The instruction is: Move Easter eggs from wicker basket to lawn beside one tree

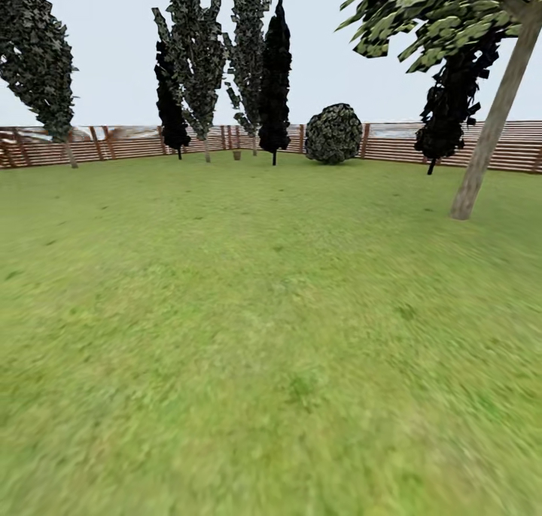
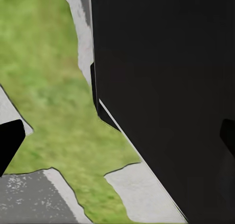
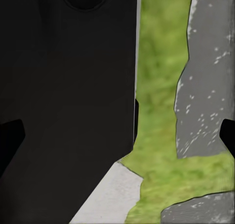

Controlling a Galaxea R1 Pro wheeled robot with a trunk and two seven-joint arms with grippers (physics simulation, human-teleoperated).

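Observation:
The lawn point(image 1: 248, 328) spreads wide and flat in the head view. Far off by the fence stands a tiny tan-brown shape, the wicker basket point(image 1: 236, 155), too small to show any eggs. A tree point(image 1: 197, 56) with an upright pale trunk and jagged dark crown rises just left of it. My left gripper point(image 2: 117, 138) is open, its dark fingertips point(image 2: 10, 143) wide apart over grass and my own black body. My right gripper point(image 3: 117, 136) is open as well, with nothing between its fingertips point(image 3: 10, 138).
A brown slat fence point(image 1: 113, 145) closes the garden at the back. Three all-black trees point(image 1: 275, 79) and a round bush point(image 1: 333, 133) stand before it. A leaning pale-trunk tree point(image 1: 493, 124) is at the right, and another dark-crowned tree point(image 1: 41, 56) at the far left.

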